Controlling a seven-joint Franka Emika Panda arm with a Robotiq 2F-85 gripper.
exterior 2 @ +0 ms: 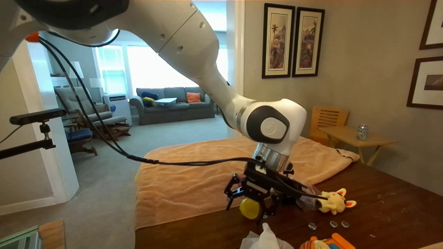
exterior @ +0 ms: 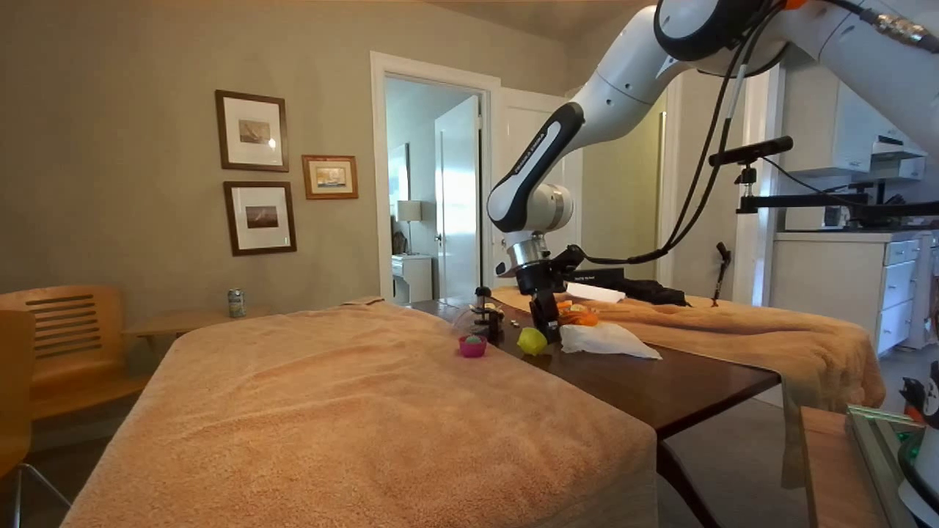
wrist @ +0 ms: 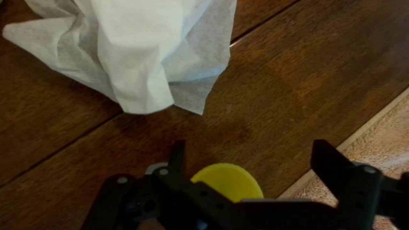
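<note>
Wrist view: fingers (wrist: 322,159) spread apart, nothing gripped. A rounded yellow object (wrist: 228,182) sits between them, nearer one than the other, apparently resting on the brown worktop (wrist: 271,102); whether either side touches it cannot be told. Crumpled white sheet (wrist: 137,57) near; peach towel (wrist: 391,143) along the worktop edge. Step in hand looks like lining up on the yellow object. Best done: centre the opening first, then squeeze slowly and evenly, since a curved side may roll away.
</note>
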